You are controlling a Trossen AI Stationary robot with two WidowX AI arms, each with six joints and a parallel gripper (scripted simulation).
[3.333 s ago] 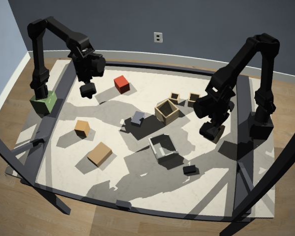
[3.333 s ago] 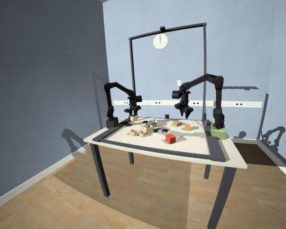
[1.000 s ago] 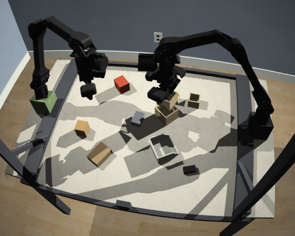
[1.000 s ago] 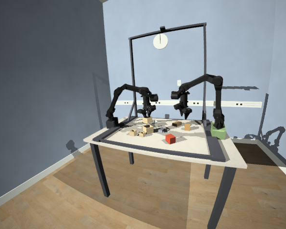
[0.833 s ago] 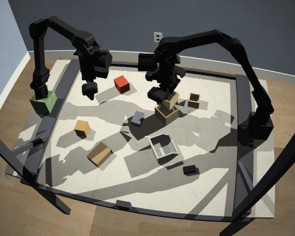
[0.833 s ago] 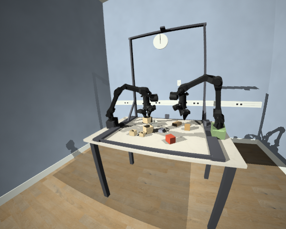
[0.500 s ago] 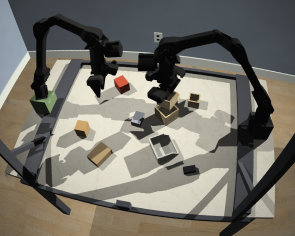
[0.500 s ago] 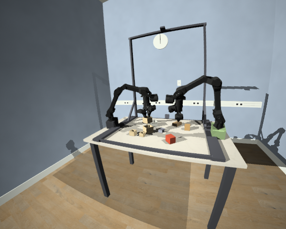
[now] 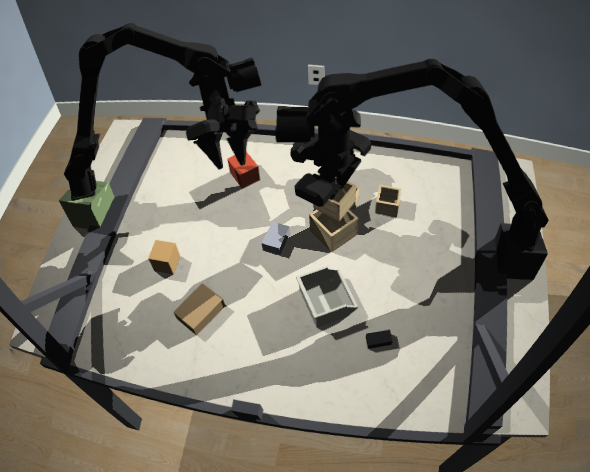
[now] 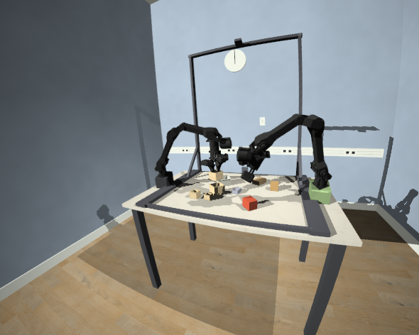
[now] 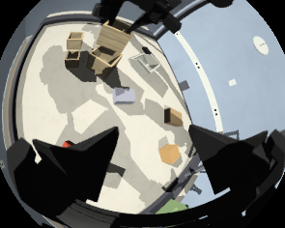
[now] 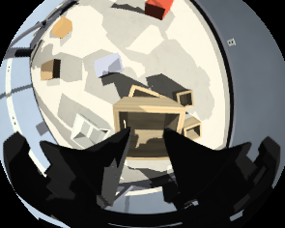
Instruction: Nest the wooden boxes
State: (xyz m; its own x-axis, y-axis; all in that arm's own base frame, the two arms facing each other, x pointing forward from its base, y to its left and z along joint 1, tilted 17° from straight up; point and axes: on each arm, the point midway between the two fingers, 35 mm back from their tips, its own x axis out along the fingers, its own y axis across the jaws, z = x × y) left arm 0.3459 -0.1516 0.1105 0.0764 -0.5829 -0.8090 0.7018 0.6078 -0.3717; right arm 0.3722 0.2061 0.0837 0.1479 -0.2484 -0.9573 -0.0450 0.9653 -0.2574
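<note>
Held wooden box [image 9: 341, 205] [image 10: 215, 176] [image 11: 114, 40] [image 12: 150, 104] was directly below right gripper [image 9: 334, 183] [image 10: 214, 170] [image 12: 147, 130], above the larger-looking wooden landmark box [image 9: 345, 236] [image 10: 216, 189] [image 11: 102, 68] [image 12: 145, 91]. Right fingers stood partway open, seemingly braced inside it. Right arm nearer; I judged lowering next. Held box's mouth faced up, longer side along the finger spread; landmark box's mouth up too, skewed to it, long axis unclear. Two small wooden boxes sat beside the landmark. Left gripper [image 9: 231, 164] [image 10: 248, 176] [image 11: 154, 128], wide open and holding nothing, was well apart from it.
</note>
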